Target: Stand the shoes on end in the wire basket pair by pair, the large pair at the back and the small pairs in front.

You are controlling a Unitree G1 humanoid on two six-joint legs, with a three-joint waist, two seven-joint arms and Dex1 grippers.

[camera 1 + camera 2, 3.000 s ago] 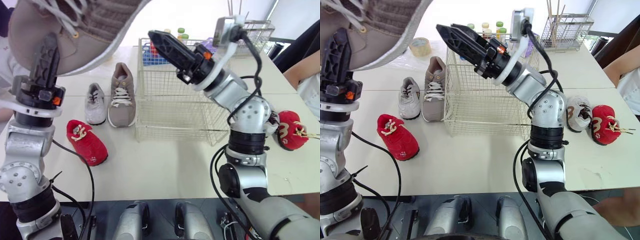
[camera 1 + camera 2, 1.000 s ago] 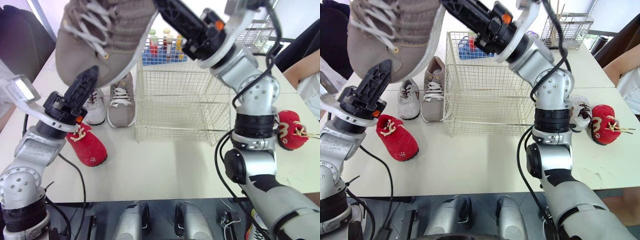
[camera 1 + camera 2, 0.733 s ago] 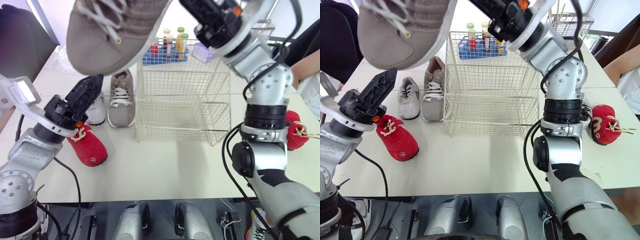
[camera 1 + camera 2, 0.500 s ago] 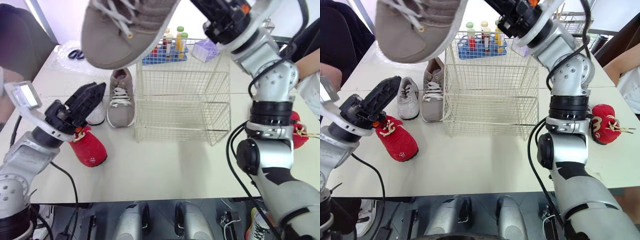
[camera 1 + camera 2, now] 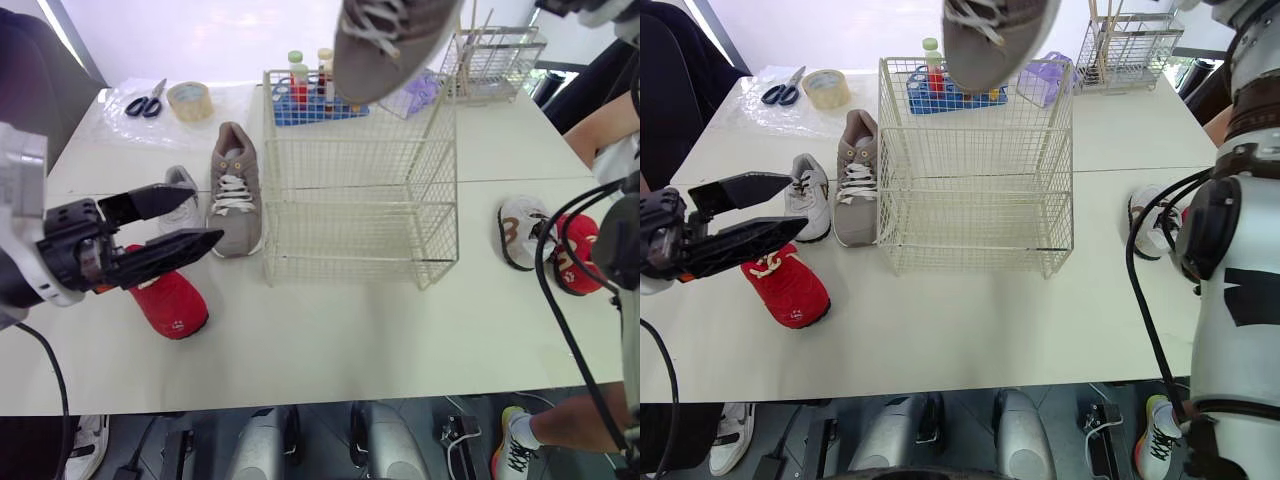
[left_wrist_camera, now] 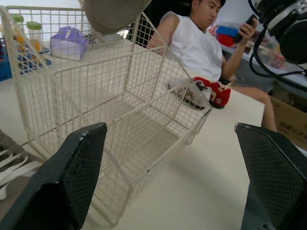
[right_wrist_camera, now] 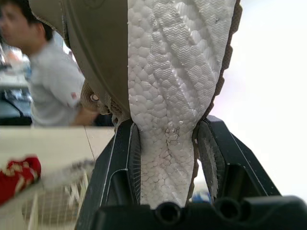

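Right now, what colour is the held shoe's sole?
White sole on the taupe shoe; best in right wrist view.

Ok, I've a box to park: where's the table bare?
Bare: the table's front strip before the wire basket, and the gap right of it. Crowded: its left, with the taupe sneaker, white shoe, red shoe and left hand.

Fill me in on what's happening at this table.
The right tool grips a large taupe knit sneaker by its white sole, holding it above the white wire basket, which has no shoes in it yet. The matching taupe sneaker lies on the white table left of the basket, beside a small grey-white sneaker and a small red shoe. The left tool hovers open near those, holding nothing.
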